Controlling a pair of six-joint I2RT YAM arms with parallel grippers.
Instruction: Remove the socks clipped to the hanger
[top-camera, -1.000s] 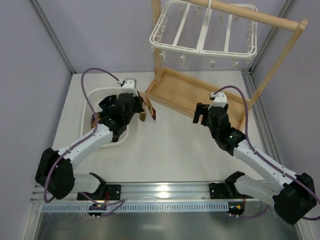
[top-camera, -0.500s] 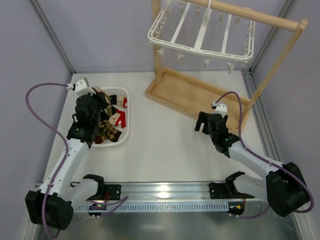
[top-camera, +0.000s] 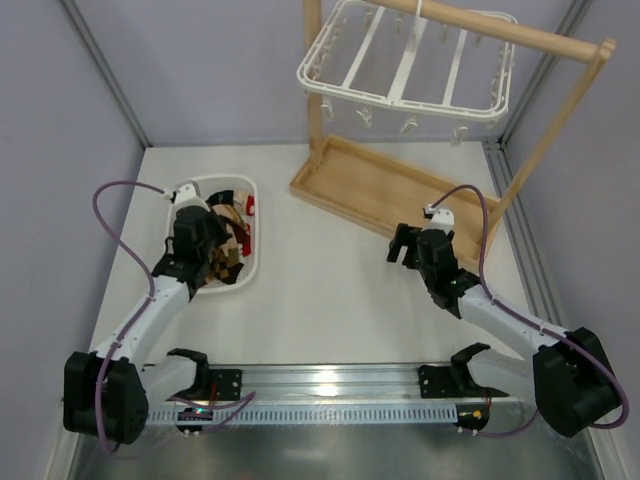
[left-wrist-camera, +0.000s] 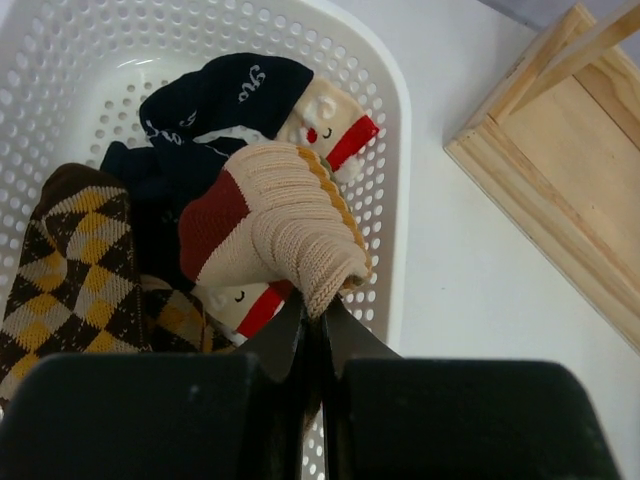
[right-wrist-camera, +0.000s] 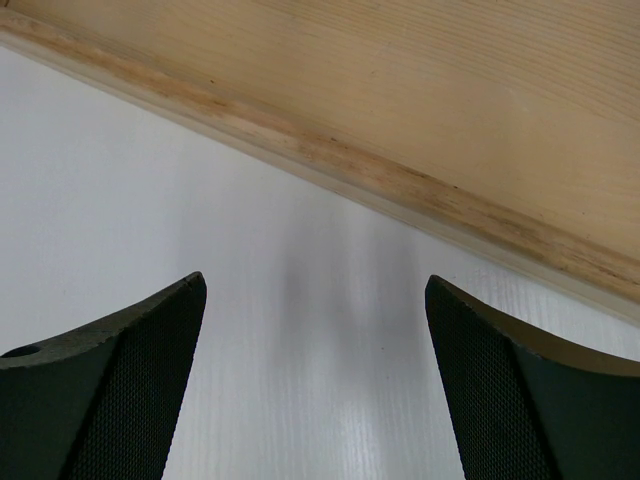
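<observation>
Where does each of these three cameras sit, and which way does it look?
Top external: high behind the robot, looking down on the table; the left arm, right arm, hanger and basket show.
Left wrist: on the left arm, looking down past the shut left hand, which holds a cream sock over the basket.
Right wrist: on the right arm, looking down past the open right hand at the table and wooden tray.
Shared: top and left wrist both show the basket and tray.

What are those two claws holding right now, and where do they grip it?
The left gripper pinches a beige sock by its ribbed end, over the white basket. The right gripper is open and holds nothing.
</observation>
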